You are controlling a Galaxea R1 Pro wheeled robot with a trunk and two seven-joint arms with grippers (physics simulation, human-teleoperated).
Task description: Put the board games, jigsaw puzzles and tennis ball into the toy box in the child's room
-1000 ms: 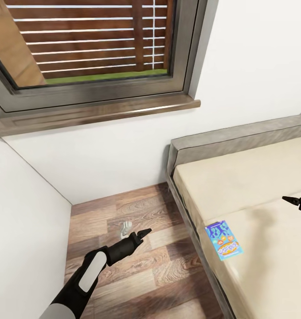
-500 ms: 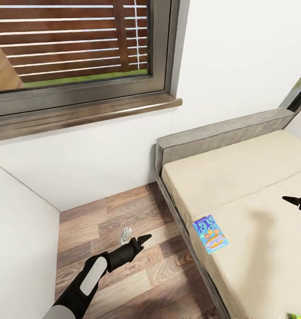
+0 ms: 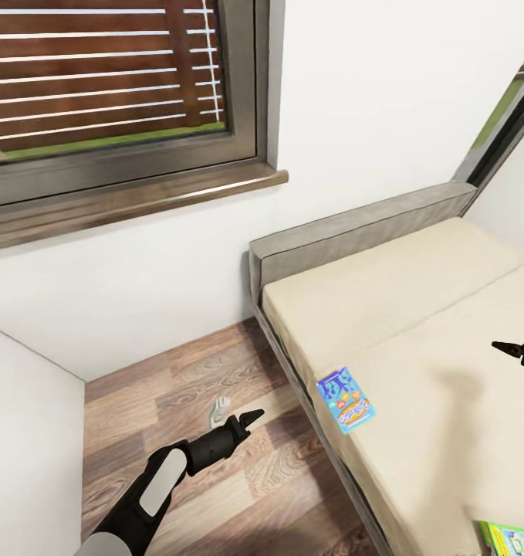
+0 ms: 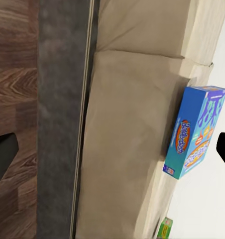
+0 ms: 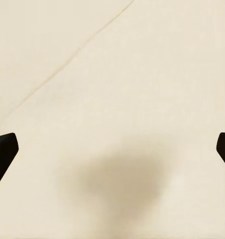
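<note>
Bed (image 3: 416, 309) fills right of frame, mattress mostly bare. Wood floor (image 3: 184, 386) strip open lower left, walled in. Blue board game (image 3: 345, 399) at bed's near edge; green one (image 3: 516, 538) bottom right corner. Left gripper (image 3: 250, 418), right gripper (image 5: 112, 144): spread wide, empty.

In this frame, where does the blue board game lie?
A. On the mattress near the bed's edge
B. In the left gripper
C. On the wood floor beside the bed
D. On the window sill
A: the blue board game lies flat on the cream mattress, close to the edge facing the floor.
</note>
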